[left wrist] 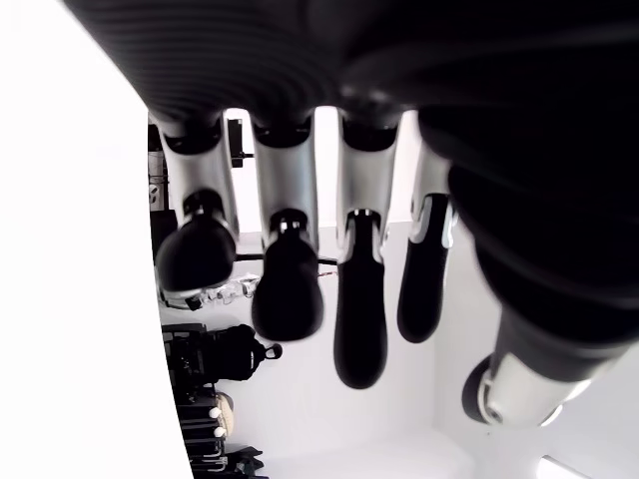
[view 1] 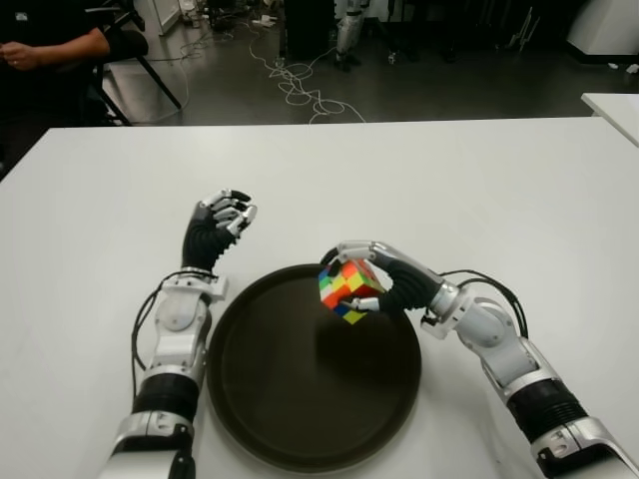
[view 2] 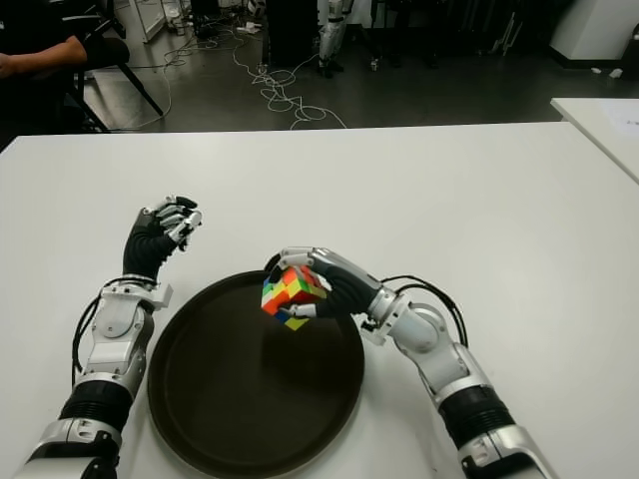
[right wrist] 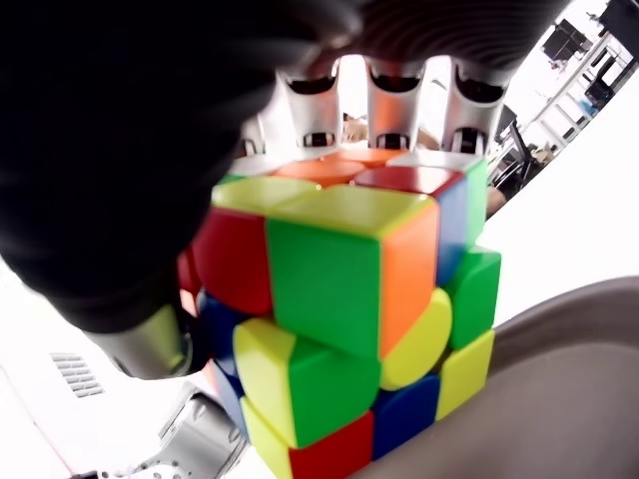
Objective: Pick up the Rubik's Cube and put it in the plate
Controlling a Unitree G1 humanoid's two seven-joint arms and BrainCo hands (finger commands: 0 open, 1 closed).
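My right hand [view 1: 361, 282] is shut on the multicoloured Rubik's Cube [view 1: 347, 290], holding it over the far right part of the round dark plate [view 1: 290, 409]. In the right wrist view the Rubik's Cube [right wrist: 344, 309] fills the picture, with fingers [right wrist: 391, 105] wrapped over its top and the plate rim [right wrist: 579, 309] just below. I cannot tell whether the cube touches the plate. My left hand [view 1: 222, 222] shows beside the plate's far left edge, fingers loosely curled and holding nothing.
The white table [view 1: 479, 190] stretches around the plate. Beyond its far edge are floor cables [view 1: 300, 85] and a seated person's arm [view 1: 50, 48] at the far left. Another white table's corner [view 1: 614, 105] shows at the right.
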